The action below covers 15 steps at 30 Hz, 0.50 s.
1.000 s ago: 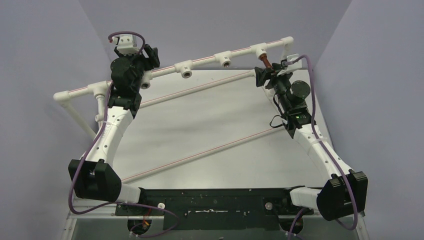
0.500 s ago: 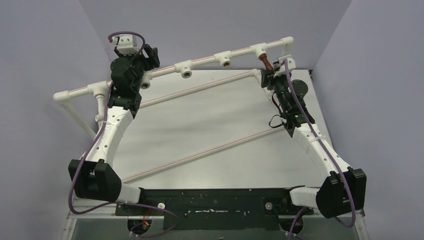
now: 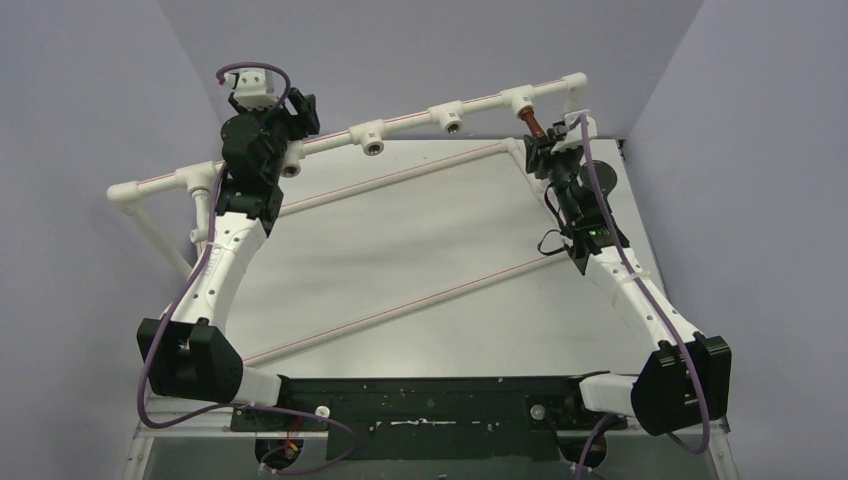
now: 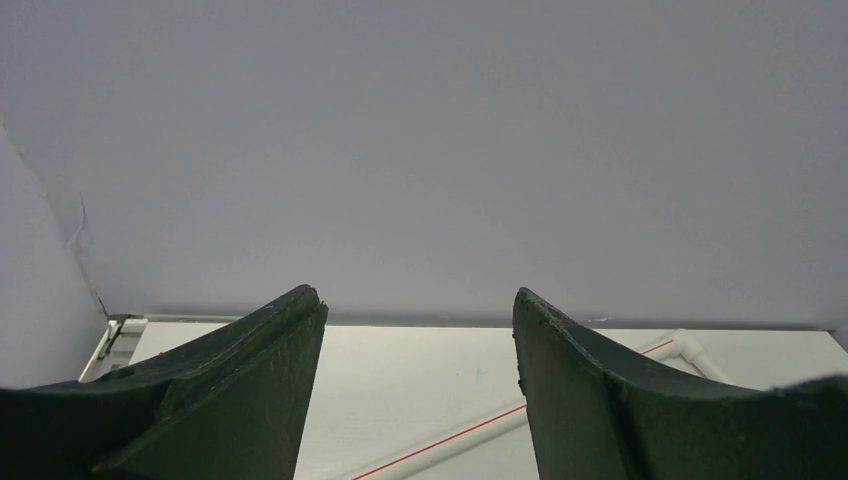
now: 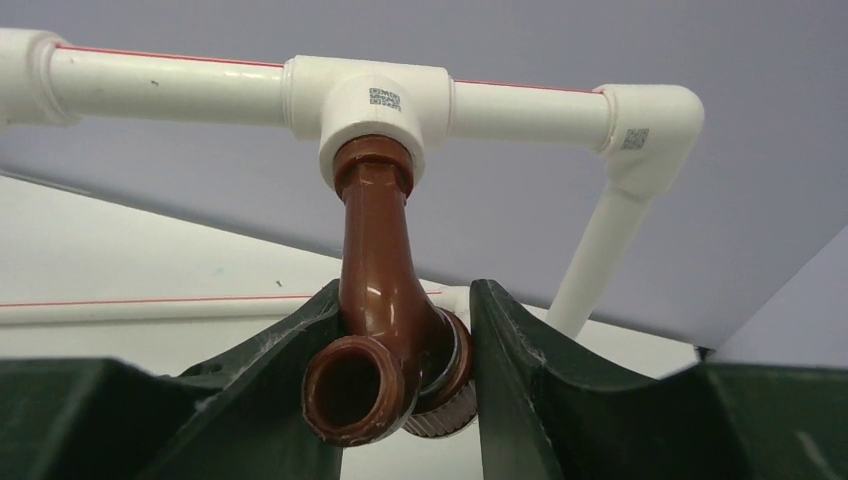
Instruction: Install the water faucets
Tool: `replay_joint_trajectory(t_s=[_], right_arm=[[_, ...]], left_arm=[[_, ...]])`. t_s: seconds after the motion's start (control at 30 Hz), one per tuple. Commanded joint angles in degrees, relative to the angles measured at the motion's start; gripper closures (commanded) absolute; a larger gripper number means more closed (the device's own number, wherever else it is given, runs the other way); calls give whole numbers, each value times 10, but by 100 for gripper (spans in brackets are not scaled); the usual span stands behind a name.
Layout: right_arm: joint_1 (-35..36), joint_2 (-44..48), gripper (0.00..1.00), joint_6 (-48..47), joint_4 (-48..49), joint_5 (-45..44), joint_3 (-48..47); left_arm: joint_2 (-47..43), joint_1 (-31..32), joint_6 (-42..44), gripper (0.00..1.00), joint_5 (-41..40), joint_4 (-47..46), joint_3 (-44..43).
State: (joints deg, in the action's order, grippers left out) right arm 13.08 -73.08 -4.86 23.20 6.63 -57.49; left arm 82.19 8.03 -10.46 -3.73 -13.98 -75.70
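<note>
Two arms, one faucet (image 5: 378, 250) in sight: glossy reddish-brown and bent, its open round mouth towards the wrist camera. Its top end sits in a white tee socket (image 5: 368, 100), upper right of the overhead view. The right gripper (image 5: 405, 300) pinches its lower body. The left gripper (image 4: 418, 310), upper left, gapes with nothing between its jaws.

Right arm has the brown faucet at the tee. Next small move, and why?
Probably rotate the right pincer to screw the brown faucet into the white tee socket: its fingers clamp the faucet, whose end already sits in the socket. Thread depth can't be told. The left pincer is open and empty.
</note>
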Motion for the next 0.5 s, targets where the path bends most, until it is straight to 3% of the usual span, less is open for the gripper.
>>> replay_joint_trajectory(t_s=[0.0, 0.13, 0.47], right_arm=[[-3, 4, 100, 255, 80, 17, 7], [-3, 3, 100, 306, 98, 30, 19], [0, 9, 100, 219, 44, 19, 7]], left_arm=[[49, -7, 5, 34, 21, 135, 42], [48, -7, 5, 34, 22, 135, 41], [48, -6, 4, 34, 21, 135, 42]])
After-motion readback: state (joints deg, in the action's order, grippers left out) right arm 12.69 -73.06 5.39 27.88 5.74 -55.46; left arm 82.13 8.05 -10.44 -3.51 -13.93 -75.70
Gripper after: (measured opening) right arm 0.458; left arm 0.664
